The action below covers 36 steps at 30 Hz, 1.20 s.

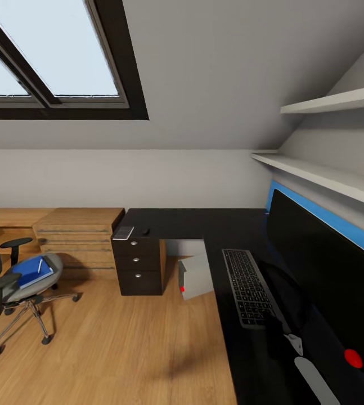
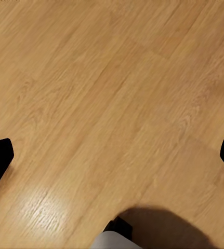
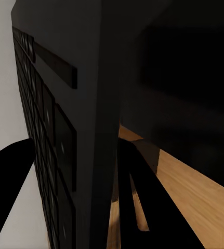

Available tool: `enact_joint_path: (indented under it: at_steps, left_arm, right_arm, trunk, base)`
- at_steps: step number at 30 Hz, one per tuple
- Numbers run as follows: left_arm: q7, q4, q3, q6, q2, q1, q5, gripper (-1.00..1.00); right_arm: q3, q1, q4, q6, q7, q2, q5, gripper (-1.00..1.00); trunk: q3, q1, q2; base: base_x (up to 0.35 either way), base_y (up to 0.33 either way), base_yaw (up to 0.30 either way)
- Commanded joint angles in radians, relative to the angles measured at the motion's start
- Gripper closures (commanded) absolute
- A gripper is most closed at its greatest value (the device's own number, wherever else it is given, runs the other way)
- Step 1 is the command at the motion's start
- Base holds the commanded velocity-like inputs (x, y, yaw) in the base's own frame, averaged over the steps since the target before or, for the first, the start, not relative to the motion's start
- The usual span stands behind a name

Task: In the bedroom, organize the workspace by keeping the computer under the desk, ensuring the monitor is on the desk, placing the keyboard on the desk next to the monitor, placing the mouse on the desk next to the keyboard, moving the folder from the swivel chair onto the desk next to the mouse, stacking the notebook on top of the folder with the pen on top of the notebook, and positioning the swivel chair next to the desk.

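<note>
Keyboard point(image 1: 248, 287) beside monitor point(image 1: 322, 270) — keycap legends unreadable.

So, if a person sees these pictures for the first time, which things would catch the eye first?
Probably the big black monitor at the right, standing on the glossy black desk, with the keyboard lying beside it. At the far left the blue folder stands out on the seat of the grey swivel chair. The light-grey computer with its red dot sits on the wooden floor at the desk's edge.
</note>
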Motion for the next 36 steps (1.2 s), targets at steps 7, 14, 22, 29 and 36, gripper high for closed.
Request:
enact_joint_path:
  at_steps: [7, 14, 22, 29, 36]
  left_arm:
    - [0.005, 0.000, -0.009, -0.002, 0.000, 0.000, 0.004, -1.00]
    - [0.004, 0.000, -0.009, 0.001, 0.002, 0.000, 0.004, -1.00]
    - [0.004, 0.000, -0.009, 0.001, 0.002, 0.000, 0.004, -1.00]
    - [0.005, 0.000, -0.008, 0.000, 0.002, 0.000, 0.005, -1.00]
    - [0.005, 0.000, -0.008, -0.001, 0.002, 0.000, 0.005, -1.00]
  right_arm:
    - [0.004, -0.025, 0.041, -0.020, -0.005, -0.001, -0.001, 1.00]
    - [0.006, -0.029, 0.045, -0.084, -0.005, 0.009, 0.073, 1.00]
    - [0.006, -0.029, 0.045, -0.096, -0.005, 0.014, 0.093, 1.00]
    - [0.022, -0.029, 0.041, -0.094, -0.004, 0.014, 0.092, 1.00]
    - [0.045, -0.029, 0.037, -0.087, 0.000, 0.013, 0.092, 1.00]
  trunk:
    - [0.000, 0.000, -0.001]
    - [0.000, 0.000, -0.001]
    - [0.000, 0.000, -0.001]
    - [0.000, 0.000, -0.001]
    - [0.000, 0.000, -0.001]
  base:
    - [0.003, 0.000, 0.000]
    - [0.000, 0.000, 0.000]
    - [0.000, 0.000, 0.000]
    - [0.000, 0.000, 0.000]
    - [0.000, 0.000, 0.000]
